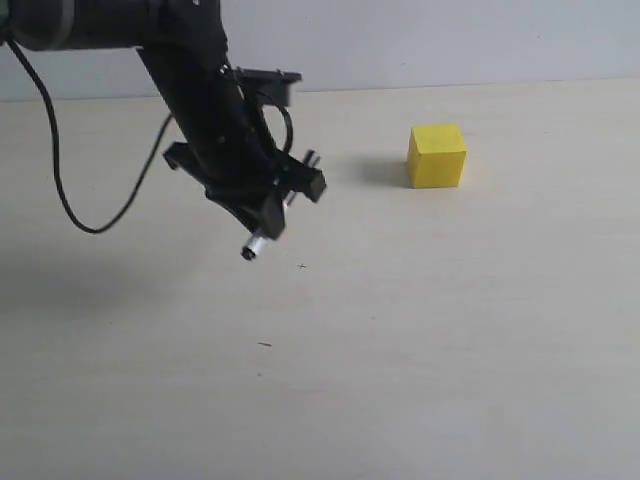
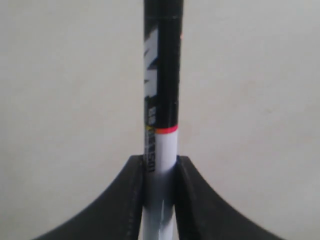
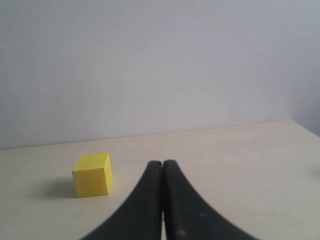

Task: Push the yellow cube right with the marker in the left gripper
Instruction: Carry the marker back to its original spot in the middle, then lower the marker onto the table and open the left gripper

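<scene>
The yellow cube (image 1: pixel 437 156) sits on the pale table at the back right, and the right wrist view shows the cube (image 3: pixel 92 175) too. My left gripper (image 1: pixel 264 214) hangs above the table left of the cube, well apart from it, and is shut on the marker (image 1: pixel 253 244), whose end pokes out low and to the left. In the left wrist view the gripper (image 2: pixel 160 162) clamps the white barrel, and the marker (image 2: pixel 162 90) runs on into its black part past a red band. My right gripper (image 3: pixel 162 164) is shut on nothing, high above the table and some way from the cube.
The pale wooden table (image 1: pixel 420 360) stretches across the view, with a light wall behind it. A black cable (image 1: pixel 58 175) loops down from the left arm over the table's left side. A tiny dark speck (image 1: pixel 264 345) lies on the table near the front.
</scene>
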{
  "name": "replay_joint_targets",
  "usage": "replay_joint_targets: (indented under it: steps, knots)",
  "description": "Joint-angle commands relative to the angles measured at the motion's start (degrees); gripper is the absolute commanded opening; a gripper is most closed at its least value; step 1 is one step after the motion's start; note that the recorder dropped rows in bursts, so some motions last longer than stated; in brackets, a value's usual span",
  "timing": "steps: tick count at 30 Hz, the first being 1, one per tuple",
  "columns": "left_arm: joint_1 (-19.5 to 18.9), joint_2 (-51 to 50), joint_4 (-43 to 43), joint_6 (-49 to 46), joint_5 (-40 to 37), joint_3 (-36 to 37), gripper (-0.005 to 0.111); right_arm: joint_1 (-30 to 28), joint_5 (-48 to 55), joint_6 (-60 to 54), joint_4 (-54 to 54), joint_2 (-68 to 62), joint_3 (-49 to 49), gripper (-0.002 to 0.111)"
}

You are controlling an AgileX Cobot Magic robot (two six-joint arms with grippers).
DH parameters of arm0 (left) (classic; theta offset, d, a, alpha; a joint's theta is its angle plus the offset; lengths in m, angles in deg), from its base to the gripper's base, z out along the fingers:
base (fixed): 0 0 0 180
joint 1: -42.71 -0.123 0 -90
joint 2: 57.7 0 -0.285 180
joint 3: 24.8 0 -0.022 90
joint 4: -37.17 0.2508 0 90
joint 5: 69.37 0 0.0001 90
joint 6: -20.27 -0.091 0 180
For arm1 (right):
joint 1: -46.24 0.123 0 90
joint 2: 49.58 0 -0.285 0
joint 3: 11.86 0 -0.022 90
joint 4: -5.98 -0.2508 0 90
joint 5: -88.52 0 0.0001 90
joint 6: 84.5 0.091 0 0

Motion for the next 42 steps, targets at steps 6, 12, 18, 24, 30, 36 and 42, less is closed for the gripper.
replay_joint_targets:
  steps: [6,12,18,24,30,36,42]
  knots:
    - [3.0,-1.7,-5.0,17.9,10.1,3.6,0.000,-0.2,-0.1,0.2,0.2,0.3,-0.2,0.000]
    - [3.4,-1.7,-7.1,15.8,11.1,3.3,0.000,-0.2,-0.1,0.2,0.2,0.3,-0.2,0.000]
    - [2.6,-2.8,-8.6,23.3,12.2,3.3,0.000,-0.2,-0.1,0.2,0.2,0.3,-0.2,0.000]
    - [4.0,-3.6,4.2,37.8,3.3,3.3,0.000,-0.2,-0.1,0.2,0.2,0.3,-0.2,0.000]
    - [6.3,-4.4,3.8,39.0,6.8,3.3,0.000,-0.2,-0.1,0.2,0.2,0.3,-0.2,0.000]
    - [6.3,-6.3,4.0,39.0,6.9,3.3,0.000,-0.2,-0.1,0.2,0.2,0.3,-0.2,0.000]
    - [6.3,-6.6,5.1,39.0,9.7,3.3,0.000,-0.2,-0.1,0.2,0.2,0.3,-0.2,0.000]
